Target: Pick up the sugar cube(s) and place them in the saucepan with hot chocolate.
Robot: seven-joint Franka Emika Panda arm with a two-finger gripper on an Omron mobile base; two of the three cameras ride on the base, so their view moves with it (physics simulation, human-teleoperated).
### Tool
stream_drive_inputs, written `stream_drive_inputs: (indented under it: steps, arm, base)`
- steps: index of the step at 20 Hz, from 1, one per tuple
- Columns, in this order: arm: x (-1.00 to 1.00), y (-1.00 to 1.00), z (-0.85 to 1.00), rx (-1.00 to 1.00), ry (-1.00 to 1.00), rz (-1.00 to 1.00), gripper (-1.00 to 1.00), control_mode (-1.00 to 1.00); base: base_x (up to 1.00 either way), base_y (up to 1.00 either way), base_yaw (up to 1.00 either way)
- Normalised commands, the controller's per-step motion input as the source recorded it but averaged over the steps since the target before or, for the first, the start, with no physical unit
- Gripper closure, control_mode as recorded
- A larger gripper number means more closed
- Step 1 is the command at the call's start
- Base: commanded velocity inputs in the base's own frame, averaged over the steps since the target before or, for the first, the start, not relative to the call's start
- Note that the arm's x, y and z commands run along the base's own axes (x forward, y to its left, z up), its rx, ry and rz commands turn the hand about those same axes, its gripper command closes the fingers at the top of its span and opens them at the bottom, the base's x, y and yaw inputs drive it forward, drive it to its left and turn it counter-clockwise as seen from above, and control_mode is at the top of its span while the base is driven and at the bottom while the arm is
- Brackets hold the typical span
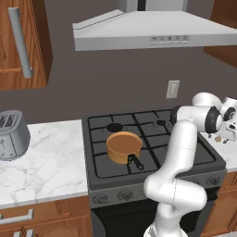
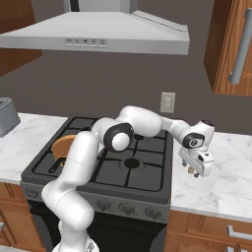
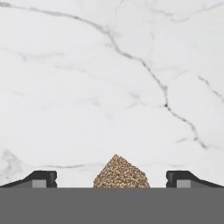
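The gripper (image 3: 112, 177) is hanging over the marble worktop (image 2: 221, 177) to the right of the stove (image 2: 113, 162), its fingers (image 3: 41, 178) spread wide and grasping nothing. In the hand view a brown, grainy sugar cube (image 3: 121, 173) is sitting between the two fingertips, one corner pointing away from the camera; the fingers are not touching it. In the right base view the sugar cube is showing as a small brown speck just under the hand, near the stove-side edge of the worktop. The saucepan with hot chocolate (image 1: 123, 147) is standing on the front left burner, well apart from the cube, handle pointing toward the stove's front edge.

Risks, as judged from here: because the cube is lying cornerwise to the fingers, closing on it may twist it or squeeze it out sideways. A shallow descent may pinch only its top, so it drops during the carry across the burners.
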Motion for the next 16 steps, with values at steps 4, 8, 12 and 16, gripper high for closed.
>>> stream_drive_inputs:
  steps: [4,8,12,16]
  arm:
    - [-0.01,0.00,-0.06,0.01,0.00,-0.06,-1.00,-1.00]
    - [-0.02,0.00,-0.07,0.02,0.00,-0.04,-1.00,-1.00]
    - [0.00,0.00,-0.08,0.02,0.00,-0.02,1.00,-1.00]
    - [0.00,0.00,-0.03,0.01,0.00,0.00,1.00,-1.00]
  base:
    - [0.00,0.00,0.00]
    - [0.00,0.00,0.00]
    - [0.00,0.00,0.00]
    - [0.00,0.00,0.00]
